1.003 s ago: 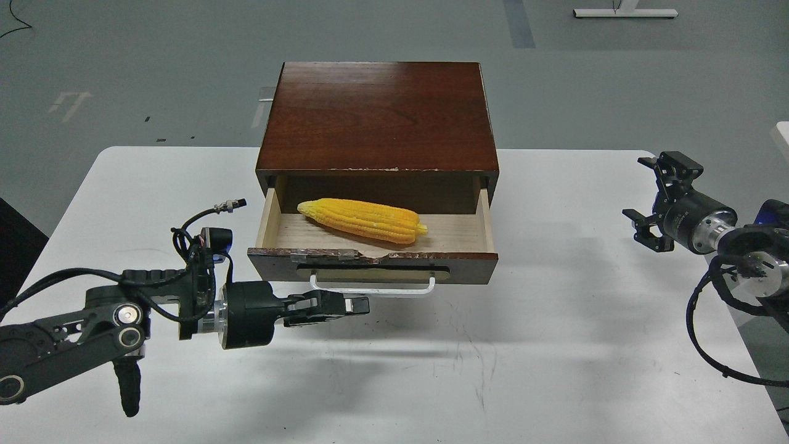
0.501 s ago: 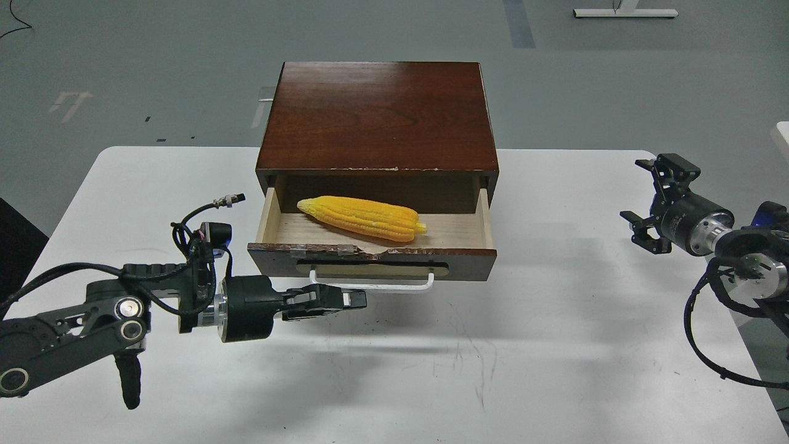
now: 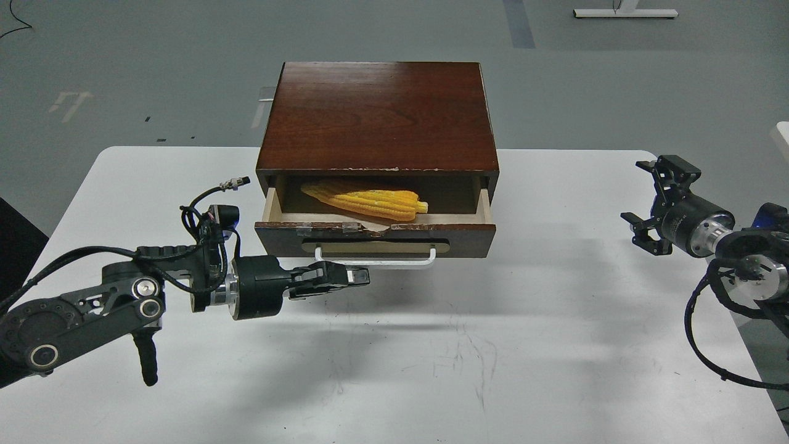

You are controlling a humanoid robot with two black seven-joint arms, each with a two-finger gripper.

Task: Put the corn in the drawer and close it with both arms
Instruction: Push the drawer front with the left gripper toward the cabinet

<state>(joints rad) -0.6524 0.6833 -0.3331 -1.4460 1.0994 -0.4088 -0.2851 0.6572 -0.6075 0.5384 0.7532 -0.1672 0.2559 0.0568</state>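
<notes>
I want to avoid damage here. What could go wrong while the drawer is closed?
The left end effector pushes left of the handle middle, so the drawer may skew and jam. The corn seems to lie near the box's top edge and might catch. The right end effector is far away, not helping.

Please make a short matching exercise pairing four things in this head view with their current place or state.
Things:
1. corn
2. drawer
3. left gripper
4. right gripper

States:
A. fingers spread open, far right above the table
B. partly open
C. lying inside the drawer
D. fingers together, just below the white handle

Pairs: 1-C, 2-B, 3-D, 4-A
</notes>
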